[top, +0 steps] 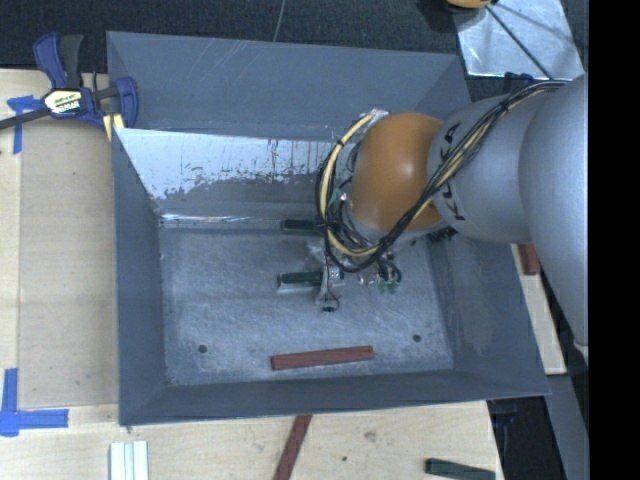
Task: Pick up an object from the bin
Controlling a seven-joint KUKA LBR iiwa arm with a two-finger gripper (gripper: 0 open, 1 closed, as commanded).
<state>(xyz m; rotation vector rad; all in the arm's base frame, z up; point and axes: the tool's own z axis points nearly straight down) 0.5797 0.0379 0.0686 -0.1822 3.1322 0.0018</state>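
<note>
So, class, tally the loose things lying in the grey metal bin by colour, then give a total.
Red-brown flat bar: 1
Dark slim pieces at mid-bin, possibly the robot's own parts: 2
Total: 1 certain, 3 at most

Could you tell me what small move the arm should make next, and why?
Probably shift the gripper toward the front wall of the bin, to stand over the reddish-brown flat bar. The gripper's fingers stand apart over bare floor with nothing between them. The bar lies flat along the front edge of the floor and looks like the clearest thing to pick.
</note>
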